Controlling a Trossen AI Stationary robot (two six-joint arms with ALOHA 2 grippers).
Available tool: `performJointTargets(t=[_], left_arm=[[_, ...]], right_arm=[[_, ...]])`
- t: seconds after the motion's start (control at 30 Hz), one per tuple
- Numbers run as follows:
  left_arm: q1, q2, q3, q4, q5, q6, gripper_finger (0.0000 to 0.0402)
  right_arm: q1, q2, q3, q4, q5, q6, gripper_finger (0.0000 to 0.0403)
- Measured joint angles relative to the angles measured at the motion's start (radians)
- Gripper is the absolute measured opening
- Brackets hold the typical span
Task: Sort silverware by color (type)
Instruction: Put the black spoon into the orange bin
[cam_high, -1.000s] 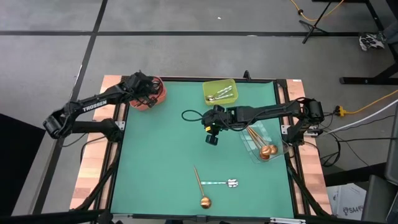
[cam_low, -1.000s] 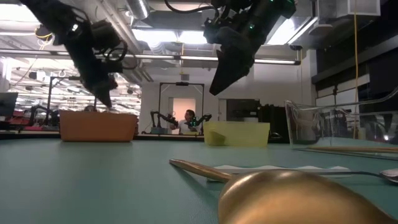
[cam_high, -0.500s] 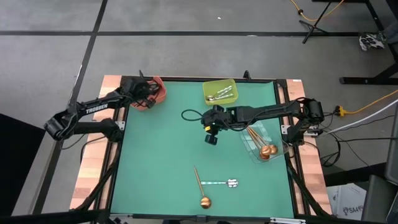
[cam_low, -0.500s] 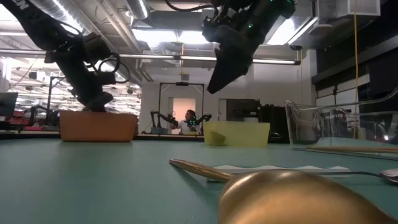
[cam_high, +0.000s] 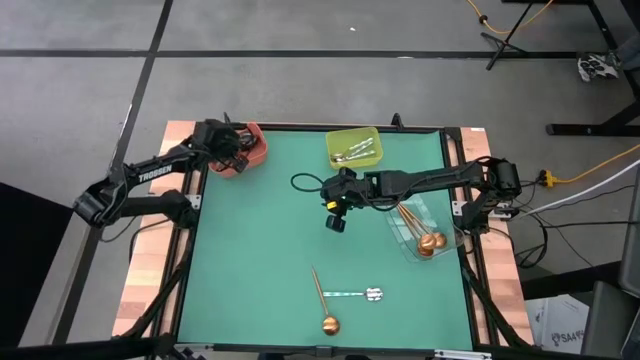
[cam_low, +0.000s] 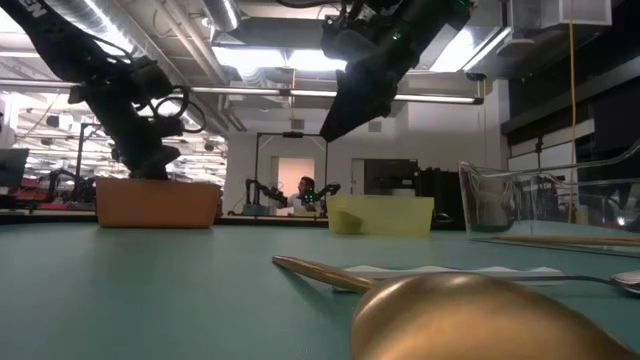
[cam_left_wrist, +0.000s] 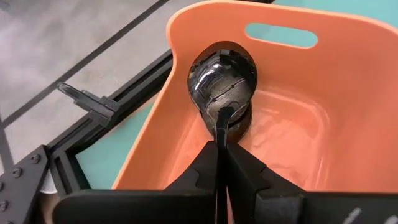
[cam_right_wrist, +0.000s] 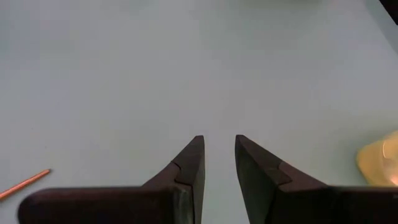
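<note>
My left gripper (cam_left_wrist: 221, 146) is over the red bin (cam_high: 252, 150) at the table's far left corner, shut on a black spoon (cam_left_wrist: 221, 78). The spoon's bowl reaches into the bin above a dark shape on the bin floor. My right gripper (cam_high: 334, 222) hangs open above bare mat near the table's middle, touching nothing. A copper spoon (cam_high: 322, 298) and a silver spoon (cam_high: 358, 294) lie flat on the mat toward the near edge. Silver spoons lie in the yellow-green bin (cam_high: 353, 148), copper ones in the clear bin (cam_high: 420, 228). My left gripper pinches the black spoon's slim handle (cam_left_wrist: 221, 124) between its two fingers, coming slanting down from the left side. The handle runs along the fingers and the round bowl (cam_left_wrist: 221, 78) sticks out ahead of them, inside the red bin near its wall (cam_left_wrist: 155, 143). Whether the bowl touches the bin I cannot tell.
The three bins line the far and right sides of the green mat. A black cable loops (cam_high: 305, 184) beside my right arm. Open mat spreads on the left and in the middle. In the low view the copper spoon's bowl (cam_low: 470, 320) fills the foreground.
My left gripper has moved down and a little toward the table's left edge, carrying the black spoon into the red bin. My right gripper has drifted slightly toward the left and tipped a little. The spoons on the mat lie as before.
</note>
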Motion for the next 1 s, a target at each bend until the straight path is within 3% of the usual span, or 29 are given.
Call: performJointTargets(t=[0.3,1.0], left_arm=[[0.029,0.052,0.000,0.000,0.062,0.009,0.0012],[0.029,0.081,0.000,0.005,0.064,0.027,0.0012]], right_arm=[[0.000,0.000,0.000,0.000,0.000,0.000,0.0081],[0.000,0.000,0.000,0.000,0.000,-0.001,0.0081]])
